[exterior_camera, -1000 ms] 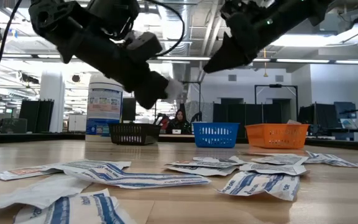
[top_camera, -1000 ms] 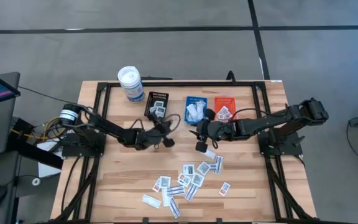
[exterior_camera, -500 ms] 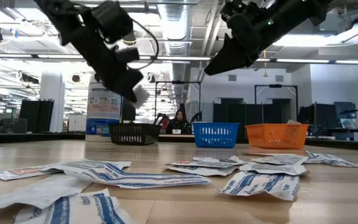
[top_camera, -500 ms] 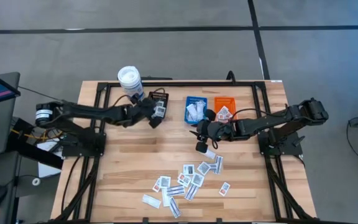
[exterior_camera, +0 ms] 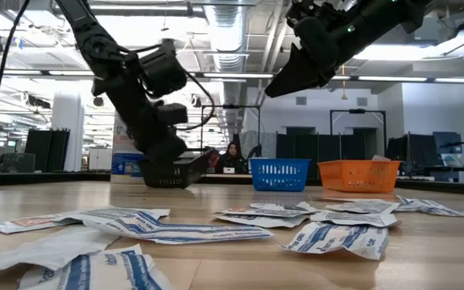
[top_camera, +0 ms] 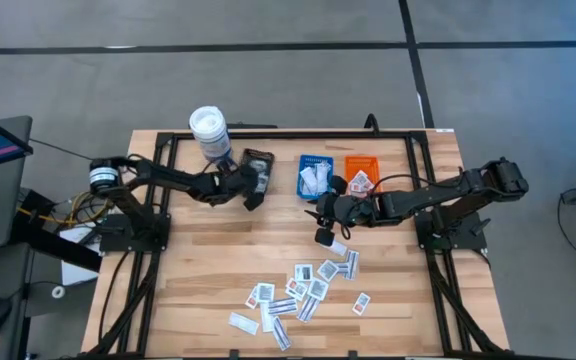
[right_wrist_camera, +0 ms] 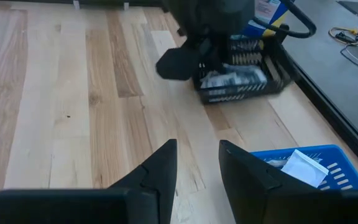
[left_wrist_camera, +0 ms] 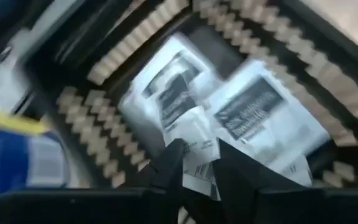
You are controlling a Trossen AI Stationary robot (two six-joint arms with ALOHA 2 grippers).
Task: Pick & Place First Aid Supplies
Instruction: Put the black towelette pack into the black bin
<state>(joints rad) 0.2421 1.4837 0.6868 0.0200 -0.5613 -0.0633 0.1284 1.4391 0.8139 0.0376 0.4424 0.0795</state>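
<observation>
Several white first aid packets [top_camera: 308, 285] lie loose on the table's near half, also in the low view [exterior_camera: 321, 234]. A black tray [top_camera: 256, 165] at the far side holds two printed packets [left_wrist_camera: 253, 118]. My left gripper [left_wrist_camera: 199, 168] reaches down into this tray with its fingers apart and a further white packet between them; it also shows in the low view [exterior_camera: 198, 161]. Near the table's middle my right gripper [right_wrist_camera: 197, 155] hovers open over bare wood with nothing between its fingers [top_camera: 320, 222]. My left gripper has a white packet's end [left_wrist_camera: 199, 174] between its two parted fingers; whether the pads touch it I cannot tell. The fingers slant down into the black tray from the table's left. The packet rests on the packets in the tray.
A blue tray [top_camera: 315, 172] with white packets and an orange tray [top_camera: 361, 172] stand to the right of the black one. A white canister with a blue label [top_camera: 209, 133] stands left of it. A black frame runs along the table's edges.
My left gripper has gone from the table's middle toward the far edge to the black tray, has sunk and has tipped downward. The white packet at its tips has travelled with it into the tray.
</observation>
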